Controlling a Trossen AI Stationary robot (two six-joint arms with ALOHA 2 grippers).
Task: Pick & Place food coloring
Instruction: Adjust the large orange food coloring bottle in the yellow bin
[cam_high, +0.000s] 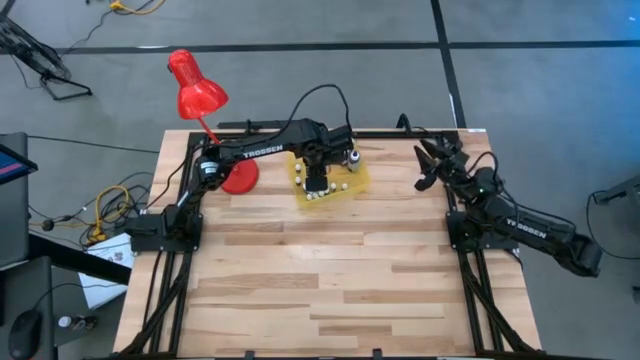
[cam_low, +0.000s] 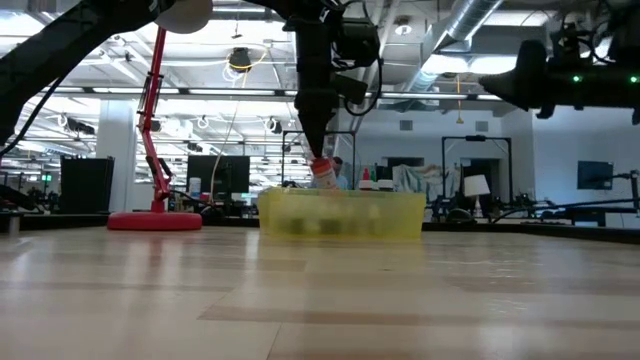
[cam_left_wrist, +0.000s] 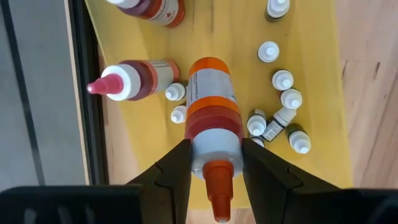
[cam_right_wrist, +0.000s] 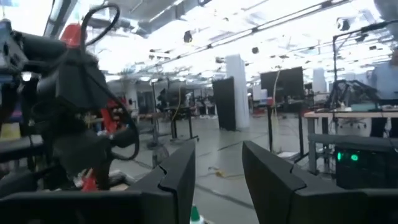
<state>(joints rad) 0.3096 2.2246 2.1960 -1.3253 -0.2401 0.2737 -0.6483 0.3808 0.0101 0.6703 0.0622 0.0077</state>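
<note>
A shallow yellow tray (cam_high: 358, 178) at the table's far middle holds the food coloring: several tiny white-capped bottles (cam_left_wrist: 283, 81) and a larger pink-capped bottle (cam_left_wrist: 134, 81) standing upright. My left gripper (cam_left_wrist: 216, 149) stands over the tray, shut on an orange-capped bottle of red liquid (cam_left_wrist: 211, 99). In the low view that bottle (cam_low: 322, 172) shows at about the height of the tray's rim. My right gripper (cam_right_wrist: 217, 149) waits open at the far right (cam_high: 428, 165), pointing out into the room with nothing between its fingers. My left gripper pinches the orange-capped bottle between its two fingers, at the white shoulder (cam_left_wrist: 214, 155) just below the cap. The fingers (cam_left_wrist: 177, 168) come from above, pointing steeply down. The bottle hangs cap up below them; the tray wall hides whether its base is clear.
A red desk lamp (cam_high: 195, 90) stands at the far left, its round base (cam_high: 240, 178) right beside the tray. The wooden table (cam_high: 330, 280) stretches bare toward the near edge. The right arm (cam_high: 530, 228) lies folded along the right side.
</note>
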